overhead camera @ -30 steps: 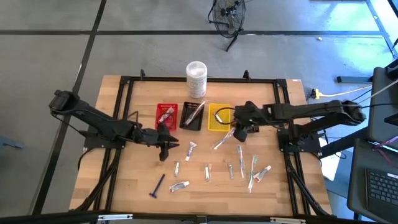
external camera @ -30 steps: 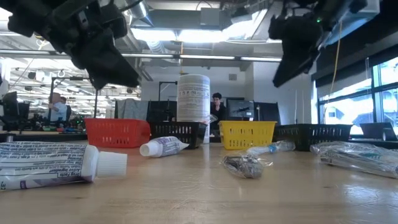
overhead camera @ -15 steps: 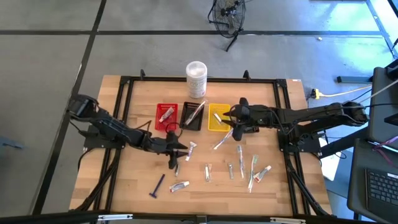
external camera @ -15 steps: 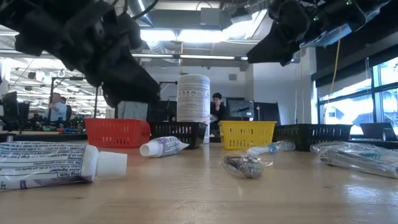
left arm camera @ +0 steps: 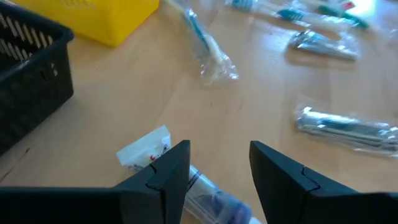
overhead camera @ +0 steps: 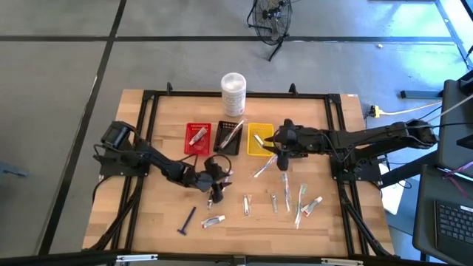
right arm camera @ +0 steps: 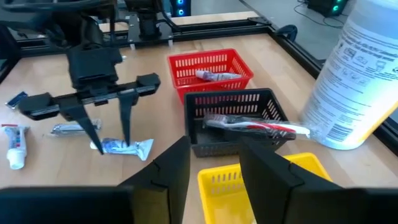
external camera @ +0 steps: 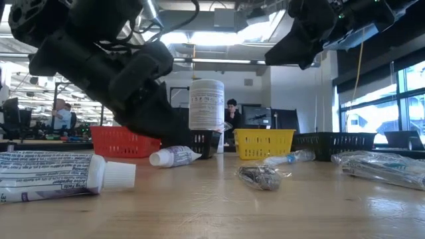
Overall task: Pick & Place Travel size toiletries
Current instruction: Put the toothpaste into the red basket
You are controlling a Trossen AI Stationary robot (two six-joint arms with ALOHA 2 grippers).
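My left gripper (right arm camera: 109, 118) is low over a small tube (right arm camera: 124, 147) near the black basket (right arm camera: 236, 118), fingers apart, tube not gripped. Right gripper (overhead camera: 272, 146) over the yellow basket (overhead camera: 259, 140), part open, empty.

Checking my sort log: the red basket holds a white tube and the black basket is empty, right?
Not quite. The red basket does hold a white tube, but the black basket isn't empty: a wrapped toothbrush lies in it, as the right wrist view shows.

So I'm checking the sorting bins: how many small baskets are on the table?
4, side by side in a row in front of the white container: the red basket on the left, then a black basket, the yellow basket, and another black basket on the right.
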